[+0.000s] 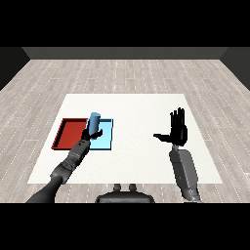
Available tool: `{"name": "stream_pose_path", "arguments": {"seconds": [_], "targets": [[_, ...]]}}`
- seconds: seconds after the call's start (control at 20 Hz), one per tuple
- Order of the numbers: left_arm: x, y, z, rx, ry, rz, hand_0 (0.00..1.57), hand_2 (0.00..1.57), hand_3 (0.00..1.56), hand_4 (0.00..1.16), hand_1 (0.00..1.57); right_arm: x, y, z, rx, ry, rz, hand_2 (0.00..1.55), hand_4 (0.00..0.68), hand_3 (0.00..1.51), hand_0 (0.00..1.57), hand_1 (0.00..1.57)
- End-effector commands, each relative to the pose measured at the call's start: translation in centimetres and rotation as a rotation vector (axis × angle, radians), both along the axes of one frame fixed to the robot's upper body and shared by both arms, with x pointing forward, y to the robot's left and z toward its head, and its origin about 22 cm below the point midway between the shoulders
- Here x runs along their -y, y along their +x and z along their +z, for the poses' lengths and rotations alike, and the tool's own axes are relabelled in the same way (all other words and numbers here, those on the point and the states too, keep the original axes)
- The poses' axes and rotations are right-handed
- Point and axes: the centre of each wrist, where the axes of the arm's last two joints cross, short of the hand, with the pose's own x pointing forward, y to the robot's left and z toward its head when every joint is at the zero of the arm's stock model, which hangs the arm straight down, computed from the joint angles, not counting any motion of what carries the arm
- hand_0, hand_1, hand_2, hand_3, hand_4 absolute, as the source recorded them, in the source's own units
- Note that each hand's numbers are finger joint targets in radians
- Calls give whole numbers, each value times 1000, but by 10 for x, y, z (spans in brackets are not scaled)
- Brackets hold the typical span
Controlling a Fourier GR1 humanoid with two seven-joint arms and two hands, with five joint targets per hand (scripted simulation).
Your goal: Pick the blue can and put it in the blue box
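Observation:
The blue can [94, 121] stands upright over the light blue tray [105, 140], near that tray's left side. My left hand [91, 134] is curled round the can's lower part, and its fingers hide the can's base. Whether the can rests on the tray or hangs just above it cannot be told. At the right of the table my right hand [178, 129] is raised with straight fingers and the thumb spread out to the left, holding nothing.
A red tray [66, 134] lies directly left of the light blue tray, touching it. The white table [141, 112] ends close to my forearms at the front; grey wood floor surrounds it.

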Motion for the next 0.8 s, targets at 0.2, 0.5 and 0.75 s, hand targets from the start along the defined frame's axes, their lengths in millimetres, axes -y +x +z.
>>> {"name": "stream_pose_path", "arguments": {"seconds": [0.2, 0.5, 0.75], "targets": [[-6, -12, -15, -176, -55, 6, 1348, 1240, 399, 606, 1348, -14, 9, -1, 33, -1, 9, 0, 0, 0, 0, 0], [-4, -22, -25, -151, 179, -48, 0, 0, 0, 0, 0, 5, 5, 6, 27, 14, 28, 0, 0, 0, 0, 0], [-14, -11, -11, 45, 112, 50, 0, 0, 0, 0, 0, 5, 5, -8, 42, 52, 48, 0, 0, 0, 0, 0]]}}
